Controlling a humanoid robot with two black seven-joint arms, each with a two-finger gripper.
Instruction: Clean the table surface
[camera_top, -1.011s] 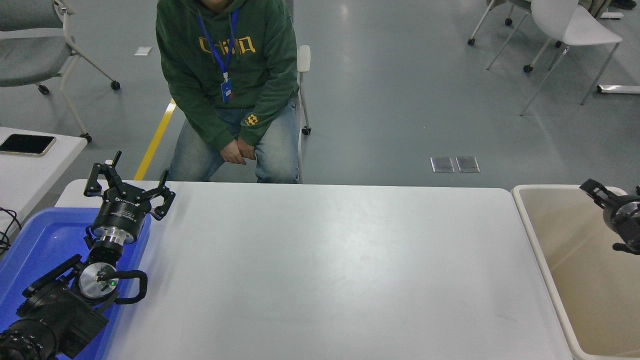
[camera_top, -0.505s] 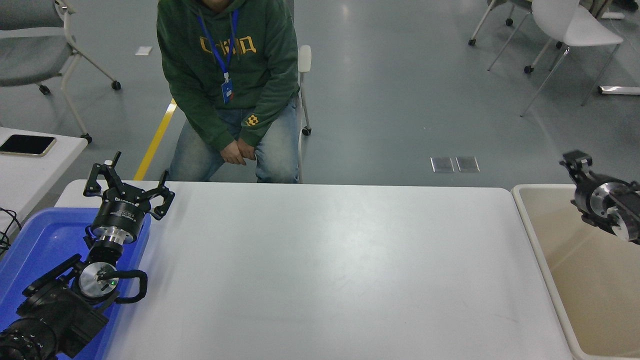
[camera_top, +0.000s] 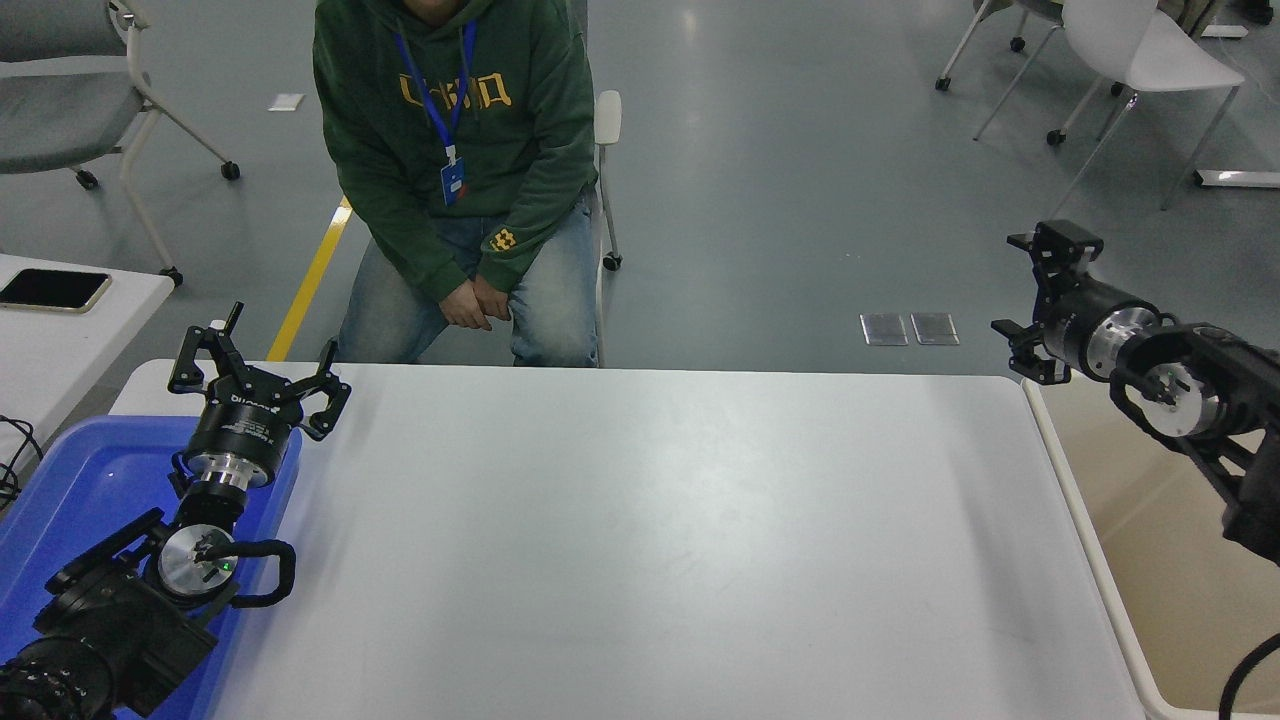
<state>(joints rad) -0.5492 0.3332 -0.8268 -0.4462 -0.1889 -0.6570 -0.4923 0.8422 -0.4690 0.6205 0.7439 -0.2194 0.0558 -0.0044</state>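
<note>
At the far left, a phone (camera_top: 52, 289) lies on a smaller white table (camera_top: 60, 350). Just right of it, a blue tray (camera_top: 70, 480) sits at the near-left end of the table surface (camera_top: 640, 540), with the parked left arm stretched over it. The left gripper (camera_top: 255, 375) hangs above the tray's far corner, its fingers (camera_top: 330, 395) spread wide and holding nothing.

The table surface itself (glossy white, rounded corners) fills the middle of the view from the tray to the bin. Behind its far edge a person (camera_top: 455, 170) in a green hoodie sits on a chair, hands (camera_top: 478, 300) clasped between the knees.

At the right, a beige bin (camera_top: 1150, 560) stands just beside the table's end. The right arm comes in over it, and the right gripper (camera_top: 1040, 300) is raised beyond the table's far-right corner, fingers parted and empty.
</note>
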